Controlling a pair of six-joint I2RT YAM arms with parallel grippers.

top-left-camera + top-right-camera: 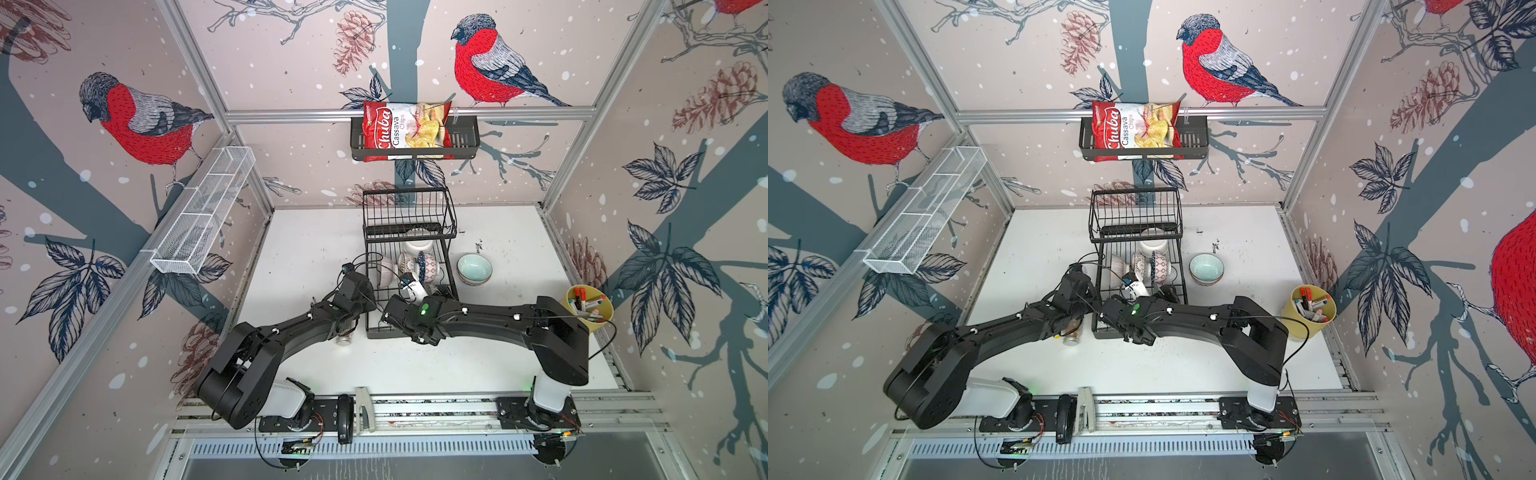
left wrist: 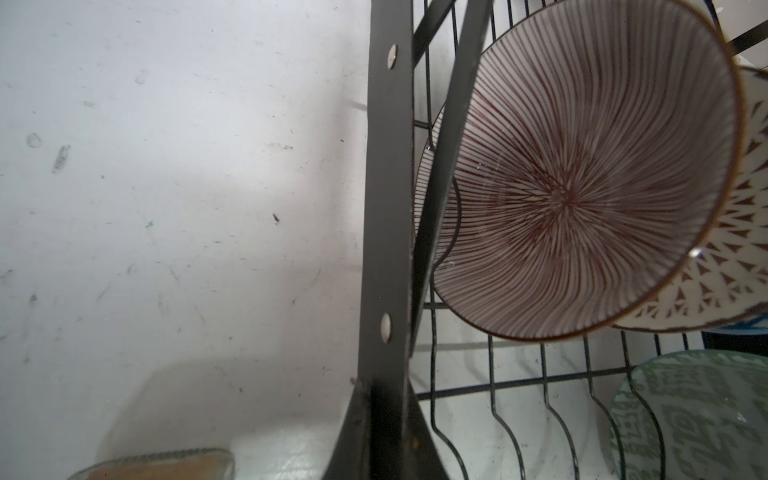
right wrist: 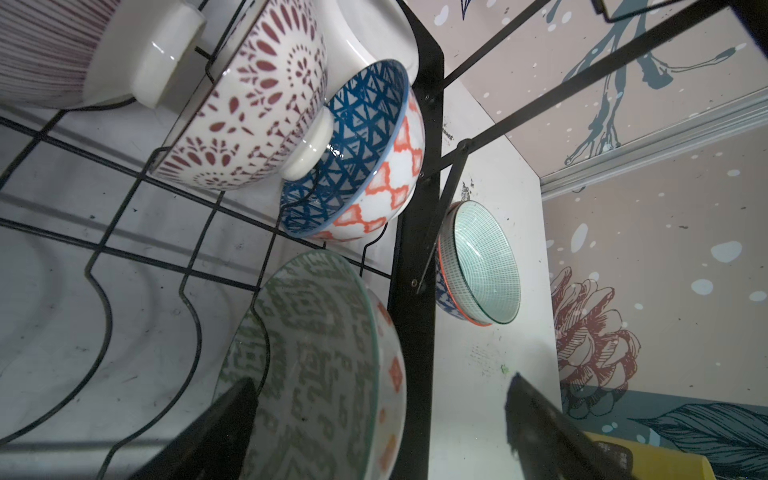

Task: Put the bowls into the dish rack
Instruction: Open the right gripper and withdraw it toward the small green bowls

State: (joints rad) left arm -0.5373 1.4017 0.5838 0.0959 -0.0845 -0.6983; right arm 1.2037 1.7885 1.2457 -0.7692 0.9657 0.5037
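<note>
Fingers (image 3: 540,424) of the right gripper (image 3: 382,380) stand spread wide, one on each side of the green-patterned bowl (image 3: 307,365), and grip nothing. We judge that this bowl is being left on edge in the lower grid of the dish rack (image 1: 376,330). Deeper in the rack, the blue-and-orange bowl (image 3: 365,145), the red-flowered bowl (image 3: 249,104) and the striped bowl (image 2: 582,178) lean one against the next between the wires, presumably so that each props its neighbour. Just outside the rack the teal bowl (image 1: 474,268) sits upright on the table (image 1: 519,249), not yet loaded. Only the right wrist view shows the spread fingers; in both top views the right arm (image 1: 490,320) covers them. We take the left gripper (image 1: 357,286), beside the rack, to be clenched. Its own wrist view shows the fingertips closed on the black bar of the rack's frame.
</note>
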